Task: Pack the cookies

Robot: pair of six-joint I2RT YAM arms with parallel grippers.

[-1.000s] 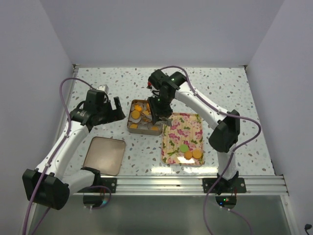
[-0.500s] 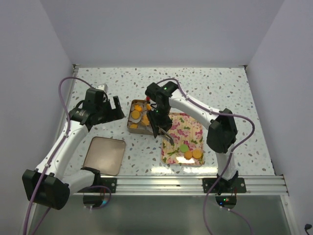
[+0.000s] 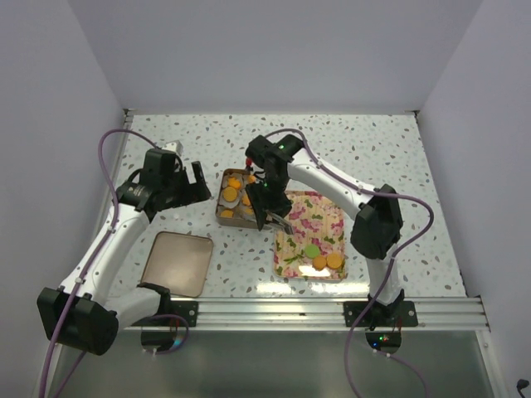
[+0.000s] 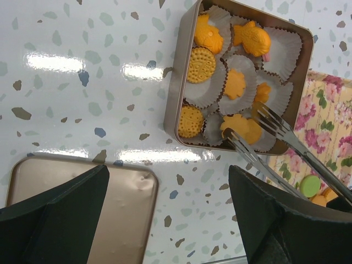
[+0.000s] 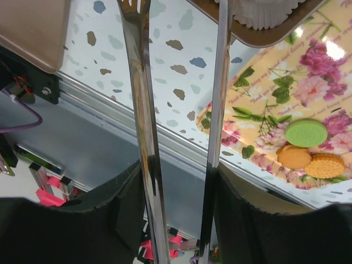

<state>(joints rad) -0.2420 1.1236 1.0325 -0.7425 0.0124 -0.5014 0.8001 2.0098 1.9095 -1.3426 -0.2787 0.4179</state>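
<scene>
Right gripper (image 5: 177, 220) is clamped on the handle end of metal tongs (image 5: 141, 110), whose two arms stand spread. In the left wrist view the tong tips are down in the near-right corner of the tin (image 4: 177, 93), one on either side of an orange cookie (image 4: 242, 127) sitting in a paper cup (image 4: 212, 91). We can't tell if the tips touch it. Left gripper (image 3: 199, 184) hangs left of the tin, fingers apart, holding nothing.

Where the cookies (image 4: 201, 65) are:
- Most sit in the tin's cups.
- Three are at the near end of the floral tray (image 5: 264, 115): a green cookie (image 5: 305, 133), and just beside it an orange pair (image 5: 311, 160), overlapping.

The lid (image 4: 129, 220) lies on the table (image 4: 82, 33), near-left of the tin.

Handling, our read:
- The cookies look thin, stiff and light, and likely brittle at the rim.
- The polished tong tips look slick, so there's a slip risk.
- We'd take each cookie across its width, tips on opposite edges, with a light squeeze only.
- On the tray, go for the green one or the upper orange one first; the lower orange one is pinned under its neighbour.
- The cups are soft, so a tip could snag or drag one.
</scene>
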